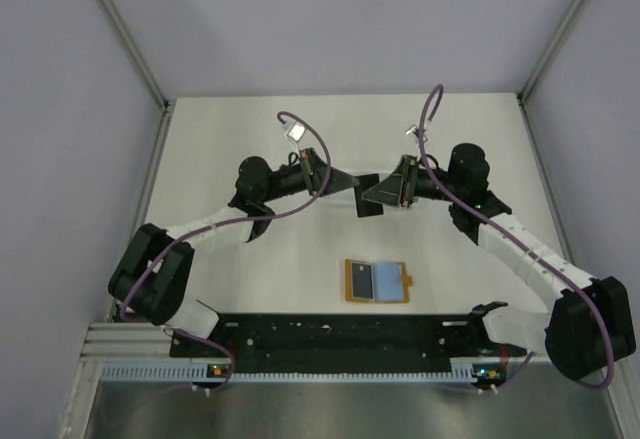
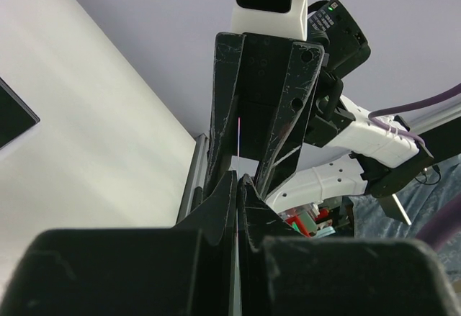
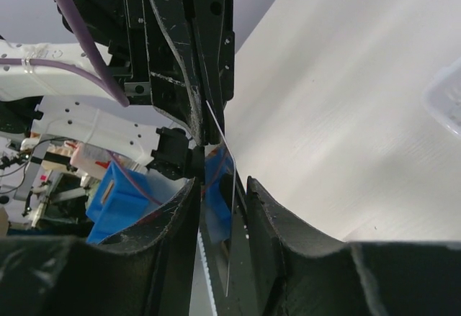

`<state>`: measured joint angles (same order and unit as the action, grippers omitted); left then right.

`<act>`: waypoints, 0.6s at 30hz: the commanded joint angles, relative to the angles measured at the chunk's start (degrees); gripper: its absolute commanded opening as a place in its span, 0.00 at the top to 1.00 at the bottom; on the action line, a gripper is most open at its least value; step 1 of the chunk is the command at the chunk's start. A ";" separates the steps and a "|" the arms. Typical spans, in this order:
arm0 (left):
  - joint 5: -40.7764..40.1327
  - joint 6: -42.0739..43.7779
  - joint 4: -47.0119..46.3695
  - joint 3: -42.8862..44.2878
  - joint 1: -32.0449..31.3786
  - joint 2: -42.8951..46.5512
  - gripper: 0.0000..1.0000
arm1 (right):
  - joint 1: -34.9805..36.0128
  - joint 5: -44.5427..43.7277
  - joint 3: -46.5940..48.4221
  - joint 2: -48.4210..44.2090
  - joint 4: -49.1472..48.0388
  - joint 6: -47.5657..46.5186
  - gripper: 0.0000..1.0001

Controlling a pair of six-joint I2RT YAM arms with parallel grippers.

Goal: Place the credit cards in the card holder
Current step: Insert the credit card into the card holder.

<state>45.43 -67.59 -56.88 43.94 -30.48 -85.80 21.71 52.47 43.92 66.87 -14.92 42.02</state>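
The orange card holder [image 1: 378, 281] lies open on the table, its pale blue-grey inside facing up, nearer the bases than both grippers. My left gripper [image 1: 352, 181] [image 2: 238, 183] is shut on a thin credit card [image 2: 236, 147] seen edge-on. My right gripper [image 1: 371, 192] [image 3: 222, 186] faces it tip to tip, its jaws standing either side of that card [image 3: 229, 215] with a gap on each side. A black rectangle [image 1: 368, 207] shows under the fingertips; I cannot tell whether it is the held card. A dark flat piece [image 2: 11, 118] lies on the table.
A metal rail with a white slotted strip [image 1: 300, 369] runs along the near edge. Purple walls and frame posts [image 1: 130, 49] close the table's back and sides. Blue bins [image 3: 119, 193] show beyond the table. A pale translucent object [image 3: 448, 100] sits at the right edge.
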 commanded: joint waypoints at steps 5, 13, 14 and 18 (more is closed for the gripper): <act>0.80 1.15 -2.27 2.02 -0.11 0.11 1.00 | 0.52 0.36 2.66 -1.13 2.17 -3.61 0.67; 1.06 1.41 -1.83 1.85 -0.11 0.37 1.00 | 0.43 -0.70 3.71 -1.65 5.07 -5.37 0.65; 1.15 1.50 -1.83 1.85 -0.02 0.37 1.00 | 0.43 -0.79 3.89 -1.57 5.25 -5.54 0.65; 1.33 1.59 -1.74 1.76 -0.02 0.37 1.00 | 0.35 -0.96 4.33 -1.83 5.43 -5.72 0.65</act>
<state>45.65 -67.16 -56.36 43.94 -30.48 -85.80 21.71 52.05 44.82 66.76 -8.93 38.17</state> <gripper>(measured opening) 0.015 0.348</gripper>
